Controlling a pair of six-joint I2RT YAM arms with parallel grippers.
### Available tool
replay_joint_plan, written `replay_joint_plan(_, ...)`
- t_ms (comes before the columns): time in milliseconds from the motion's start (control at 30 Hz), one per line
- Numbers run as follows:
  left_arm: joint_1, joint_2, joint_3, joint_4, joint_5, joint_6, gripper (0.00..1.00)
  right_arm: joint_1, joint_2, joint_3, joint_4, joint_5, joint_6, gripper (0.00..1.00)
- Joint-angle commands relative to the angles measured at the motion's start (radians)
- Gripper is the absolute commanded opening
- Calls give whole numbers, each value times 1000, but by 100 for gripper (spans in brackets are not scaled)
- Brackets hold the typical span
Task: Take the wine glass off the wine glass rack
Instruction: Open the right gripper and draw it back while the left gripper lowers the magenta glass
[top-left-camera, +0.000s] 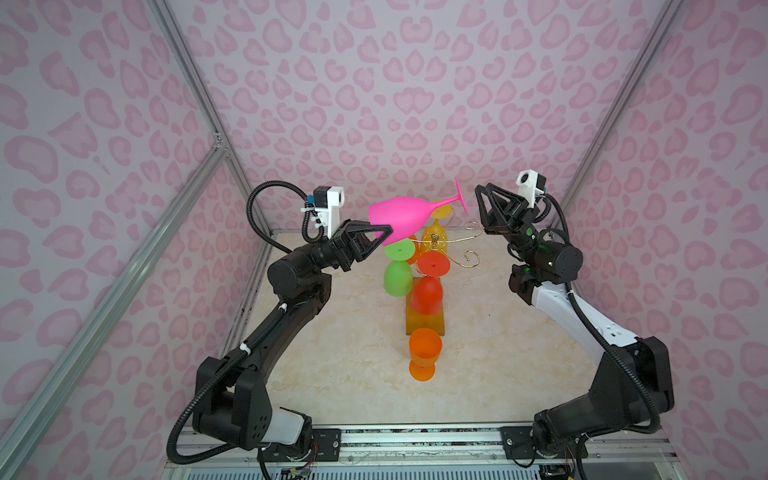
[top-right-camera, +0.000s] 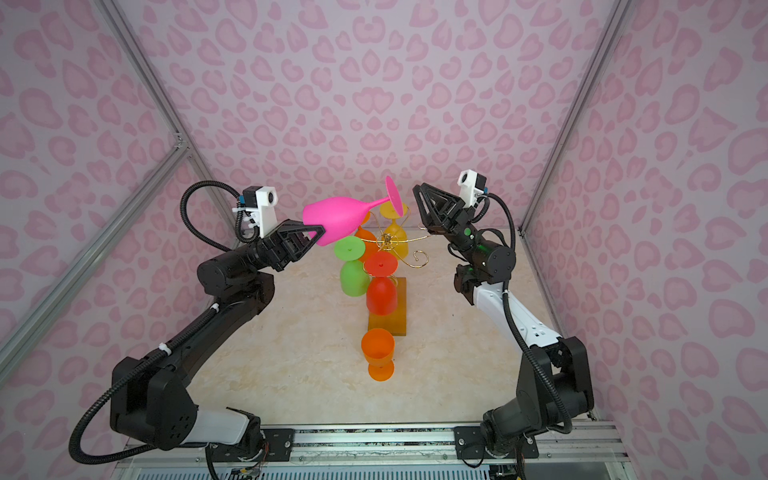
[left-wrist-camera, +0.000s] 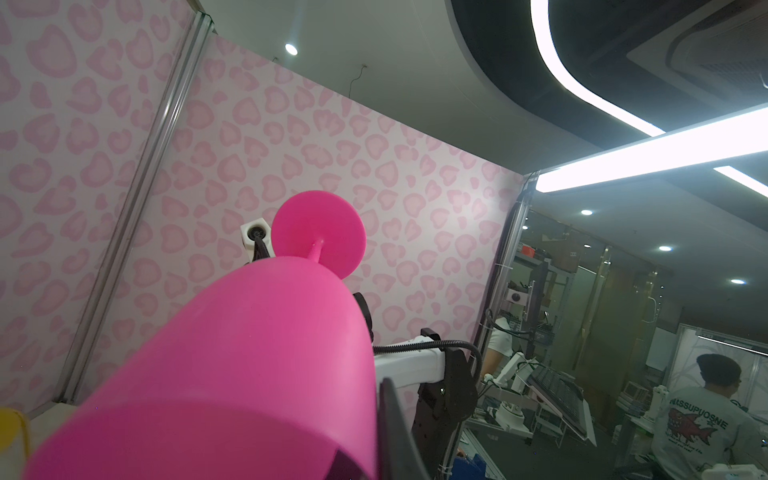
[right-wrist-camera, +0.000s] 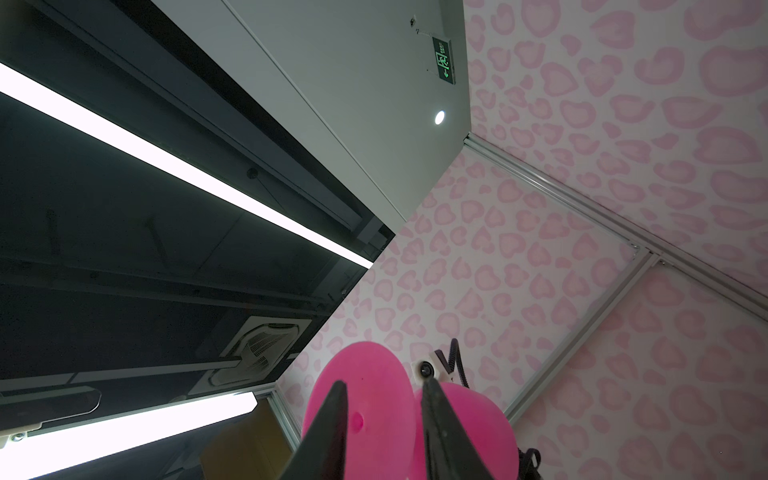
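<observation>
The left tool (top-left-camera: 387, 232) is pinching the rim of the pink wine glass (top-left-camera: 401, 218), apparently with one finger inside the bowl and one outside. The glass lies nearly level in the air above the wine glass rack (top-left-camera: 426, 322), off its arms as far as both top views show. The right tool (right-wrist-camera: 384, 384) stands spread, its fingers just beside the glass's disc foot (top-left-camera: 461, 195) and seemingly not gripping it.

The step looks like a carry-off on that single edge grip, so it wants slowness. The long stem and foot act as a lever on the pinch, and the smooth wall could pivot between the pads. The right tool should draw straight back from the foot first. Then the glass can be lifted and swung over bare tabletop (top-left-camera: 332, 353) before it is lowered, keeping the bowl above the hanging glasses.

The wine glass is opaque and plastic-looking — a tulip bowl, a thin stem and a flat round foot. The rack is thin gold wire with curled spiral tips on a translucent amber slab. A green glass (top-left-camera: 397, 280), a red glass (top-left-camera: 427, 297) and a yellow glass (top-left-camera: 436, 239) hang on it foot-up. An orange glass (top-left-camera: 424, 349) stands upright on the cream, marbled tabletop, just in front of the base.
</observation>
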Motion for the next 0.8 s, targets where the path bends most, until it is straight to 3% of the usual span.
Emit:
replay_joint_plan(0,1,-99,-16,-288,49,229,2,-29,-57,-31,-141,-51,-151,32)
replay_joint_plan(200,0,-330,30,-994,5,735,2,-87,-188,-58,-461,-84,-400,33)
replay_joint_plan(300,0,-415,61,-1251,12,904,2,-111,-247,-59,-637,-70,-527,33)
replay_joint_plan(500,1,-520,134,-1666,-61,1141,2,-158,-321,-77,-810,-47,-648,33)
replay_joint_plan(767,1,-590,144,-1964,-167,1264,2,-205,-337,-112,-831,-56,-649,32)
